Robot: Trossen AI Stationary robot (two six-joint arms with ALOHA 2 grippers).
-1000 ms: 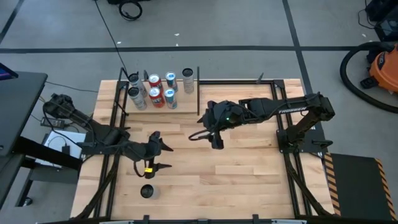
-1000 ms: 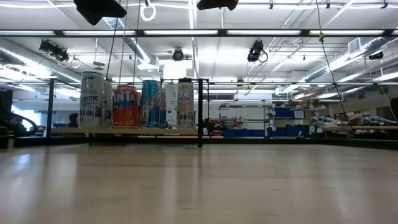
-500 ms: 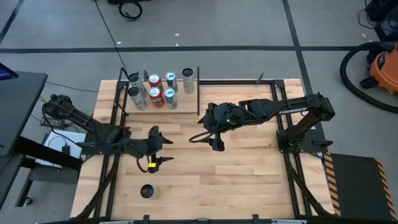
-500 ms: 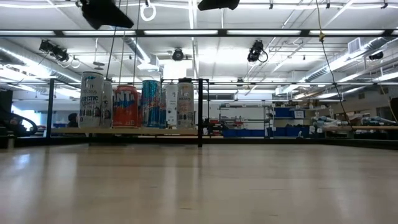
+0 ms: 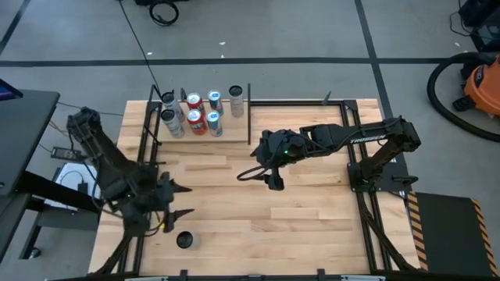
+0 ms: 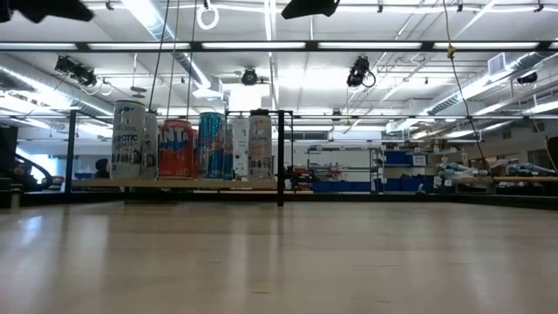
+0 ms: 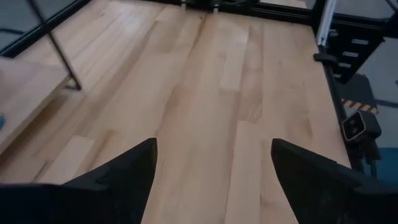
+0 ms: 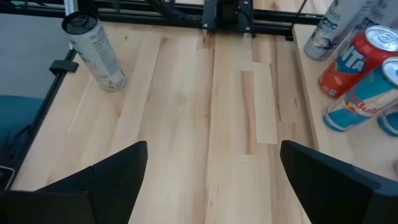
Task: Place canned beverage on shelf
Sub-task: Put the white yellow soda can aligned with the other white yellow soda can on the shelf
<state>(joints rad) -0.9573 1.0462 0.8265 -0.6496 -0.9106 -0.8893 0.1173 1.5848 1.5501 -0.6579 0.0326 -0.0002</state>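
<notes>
The shelf [image 5: 228, 131], a pale wood panel edged by black rods, stands at the table's far left and carries several upright cans [image 5: 195, 115]; the low view shows them in a row [image 6: 187, 145]. One more can [image 5: 184, 240] stands alone on the tabletop near the near left edge; it also shows in the right wrist view [image 8: 93, 53]. My left gripper [image 5: 181, 200] is open and empty above the table, a little to the far side of that can. My right gripper [image 5: 262, 176] is open and empty over the table's middle.
Black frame rails [image 5: 359, 203] run along the table's left, right and far sides. The shelf's corner post [image 5: 249, 117] stands just to the far side of my right gripper. Bare tabletop [image 5: 305, 226] lies between the two arms and toward the near edge.
My left arm has drawn back toward the table's left edge, its gripper still open and empty and its elbow folded up. The cans have not moved.
</notes>
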